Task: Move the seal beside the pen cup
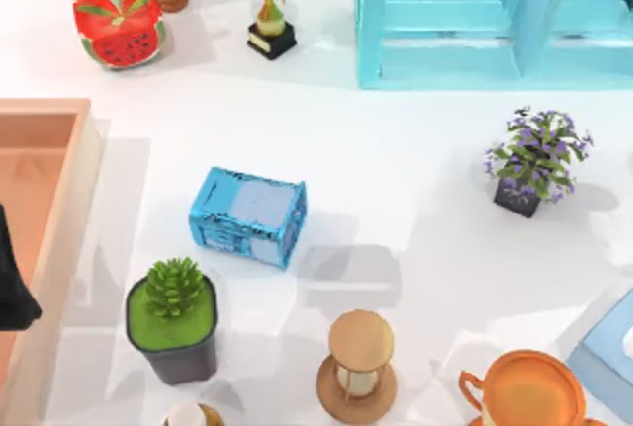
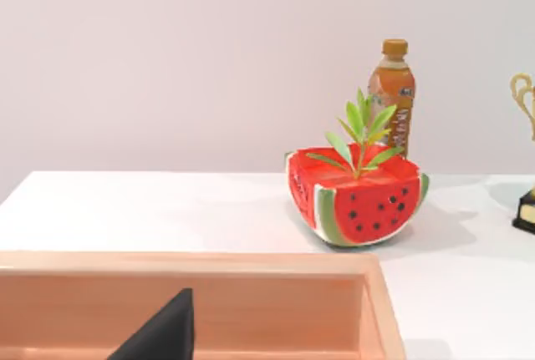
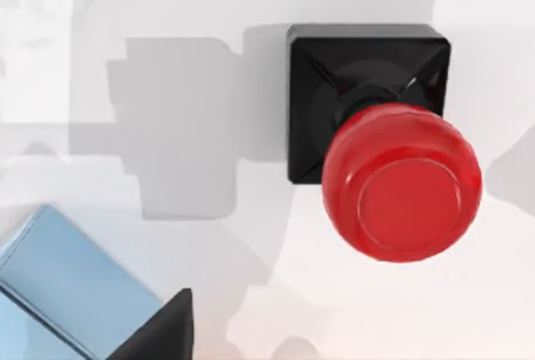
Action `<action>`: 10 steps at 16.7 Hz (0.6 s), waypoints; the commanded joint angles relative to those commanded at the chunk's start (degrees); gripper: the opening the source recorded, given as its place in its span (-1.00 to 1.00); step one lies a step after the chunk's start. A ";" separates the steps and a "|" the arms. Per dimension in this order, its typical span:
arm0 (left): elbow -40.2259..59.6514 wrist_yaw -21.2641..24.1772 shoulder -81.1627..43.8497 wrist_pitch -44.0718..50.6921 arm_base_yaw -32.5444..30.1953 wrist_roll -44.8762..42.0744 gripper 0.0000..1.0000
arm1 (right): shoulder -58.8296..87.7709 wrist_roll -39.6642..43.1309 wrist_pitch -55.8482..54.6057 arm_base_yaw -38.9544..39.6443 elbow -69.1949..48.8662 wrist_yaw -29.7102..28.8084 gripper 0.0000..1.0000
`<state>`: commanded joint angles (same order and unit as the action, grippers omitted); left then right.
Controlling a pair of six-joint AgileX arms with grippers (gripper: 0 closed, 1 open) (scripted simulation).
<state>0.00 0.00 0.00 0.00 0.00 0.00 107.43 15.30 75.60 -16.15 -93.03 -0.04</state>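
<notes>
A: Which step is in hand?

B: The approach. The pen cup (image 1: pixel 248 215) lies mid-surface (image 1: pixel 396 149); the seal (image 3: pixel 393 159) stands untouched directly beneath the right claw.

A: Next?

B: Descend, clasp the red knob (slippery, I'd judge).

A: Claw opening?

B: Can't tell for either; left arm (image 1: pixel 12 288) parked over the wooden tray (image 1: pixel 84 164).

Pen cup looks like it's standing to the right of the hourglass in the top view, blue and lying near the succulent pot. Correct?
Not quite. In the top view the pen cup sits up and to the left of the hourglass. It is blue and near the succulent pot.
</notes>
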 joint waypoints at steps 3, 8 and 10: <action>0.00 0.00 0.00 0.00 0.00 0.00 1.00 | 0.05 -0.14 -1.00 0.23 0.97 -0.01 1.00; 0.00 0.00 0.00 0.00 0.00 0.00 1.00 | 2.21 -0.24 -12.20 0.21 9.68 -0.01 1.00; 0.00 0.00 0.00 0.00 0.00 0.00 1.00 | 3.33 -0.25 -17.68 0.20 13.76 -0.02 1.00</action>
<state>0.00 0.00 0.00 0.00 0.00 0.00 110.76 15.05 57.92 -15.95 -79.27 -0.06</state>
